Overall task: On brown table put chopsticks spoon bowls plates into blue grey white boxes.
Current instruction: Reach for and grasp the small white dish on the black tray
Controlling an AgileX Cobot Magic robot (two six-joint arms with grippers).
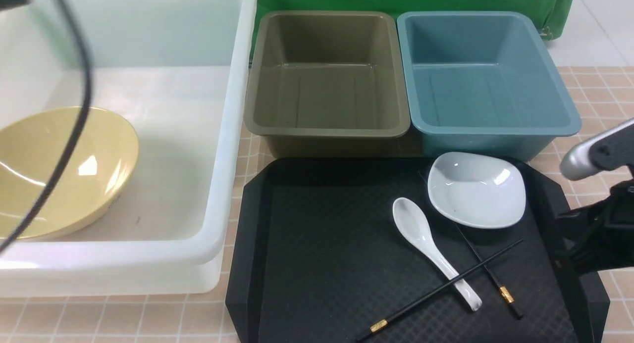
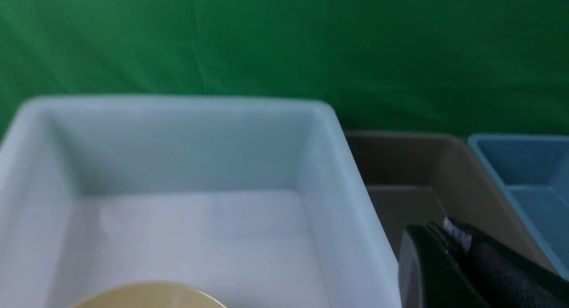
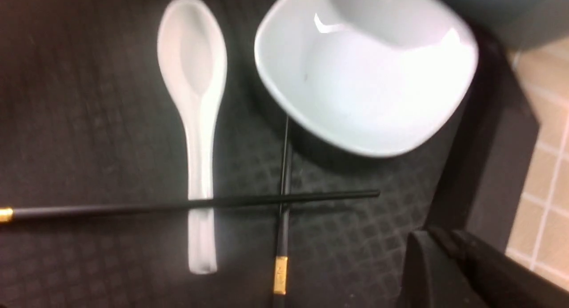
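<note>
Crossed chopsticks (image 1: pixel 421 299), a spoon (image 1: pixel 413 224) and a white dish (image 1: pixel 475 189) sit on the black tray (image 1: pixel 317 244). The right gripper (image 1: pixel 579 239) hangs beside it, nearly shut. The left gripper (image 2: pixel 444 263) is pinched together by the white box (image 1: pixel 233 135), which has the yellow bowl (image 1: pixel 104 160) inside. Next, I think, the right one must reach in and grab one.

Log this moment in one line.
bowl in white box; grey box, blue box empty; dish, spoon, chopsticks on tray; left gripper shut; right gripper nearly shut

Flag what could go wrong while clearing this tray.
One chopstick lies across the spoon handle; lifting the spoon first could flick it off the tray. The other chopstick appears tucked under the white dish, so pulling it may drag the dish.
</note>
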